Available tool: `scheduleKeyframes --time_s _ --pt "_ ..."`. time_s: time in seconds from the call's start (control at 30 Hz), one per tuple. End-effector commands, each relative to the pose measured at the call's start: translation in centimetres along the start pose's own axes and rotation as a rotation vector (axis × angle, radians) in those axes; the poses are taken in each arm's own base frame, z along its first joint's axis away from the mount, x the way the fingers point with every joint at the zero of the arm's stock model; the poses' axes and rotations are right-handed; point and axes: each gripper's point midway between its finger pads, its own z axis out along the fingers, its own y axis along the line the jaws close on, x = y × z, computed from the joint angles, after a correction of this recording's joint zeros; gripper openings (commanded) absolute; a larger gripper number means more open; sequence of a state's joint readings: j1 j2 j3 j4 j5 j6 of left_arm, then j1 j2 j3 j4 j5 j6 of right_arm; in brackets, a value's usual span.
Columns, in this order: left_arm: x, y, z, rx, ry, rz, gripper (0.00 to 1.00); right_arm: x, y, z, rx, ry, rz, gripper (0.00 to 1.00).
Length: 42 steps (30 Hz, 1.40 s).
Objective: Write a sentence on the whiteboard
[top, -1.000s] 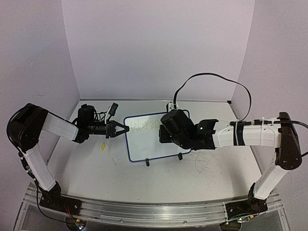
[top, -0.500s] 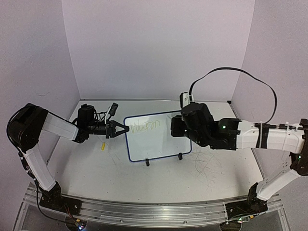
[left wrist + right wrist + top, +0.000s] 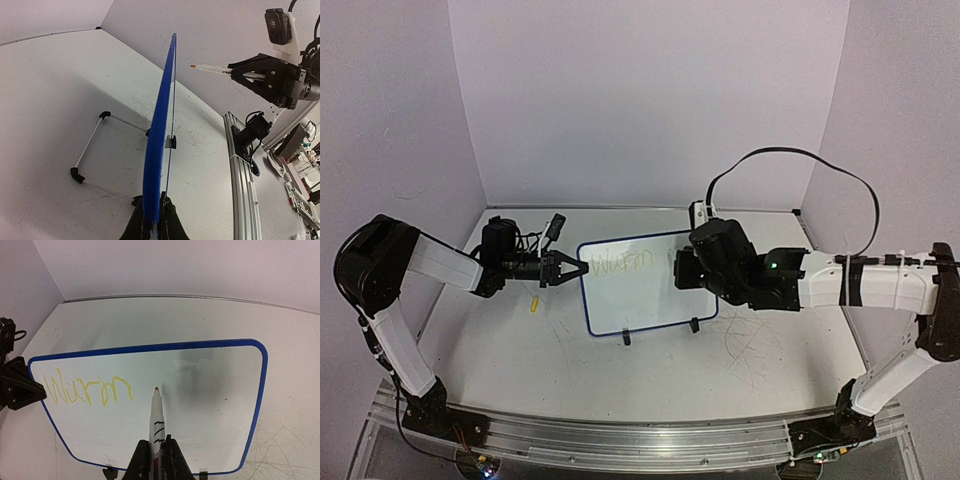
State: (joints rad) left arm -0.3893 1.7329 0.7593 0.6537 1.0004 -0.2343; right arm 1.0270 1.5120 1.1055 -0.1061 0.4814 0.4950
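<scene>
Writing in faint yellow-green strokes, one word, sits toward 9 o'clock on the small glossy white board with a dark-blue rounded frame. The board stands propped mid-way on the scuffed white table, its 9 o'clock edge pinched tight in the left gripper. We see the right gripper clamped on a slim white black-banded marker, tip at 3 o'clock of the word; only the edge-on left wrist view shows us that tip clear of the board face, plus the wire stand behind.

We are showing white shells and black joints on our left arm and right arm — the right is trailing a black cable.
</scene>
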Motion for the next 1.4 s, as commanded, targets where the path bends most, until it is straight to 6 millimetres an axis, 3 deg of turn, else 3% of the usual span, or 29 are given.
scheduleKeyframes --time_s 0.0,0.7,1.37 --pt "0.5 1.8 -0.2 -0.094 0.014 0.001 0.00 -2.8 1.2 0.4 -0.028 -0.050 0.015 0.00" --pt "0.4 1.9 -0.1 -0.089 0.019 0.003 0.00 -3.3 1.3 2.3 -0.014 -0.051 0.016 0.00" --pt "0.6 2.0 0.0 -0.091 0.023 0.002 0.00 0.2 0.3 2.9 0.008 0.038 0.040 0.00"
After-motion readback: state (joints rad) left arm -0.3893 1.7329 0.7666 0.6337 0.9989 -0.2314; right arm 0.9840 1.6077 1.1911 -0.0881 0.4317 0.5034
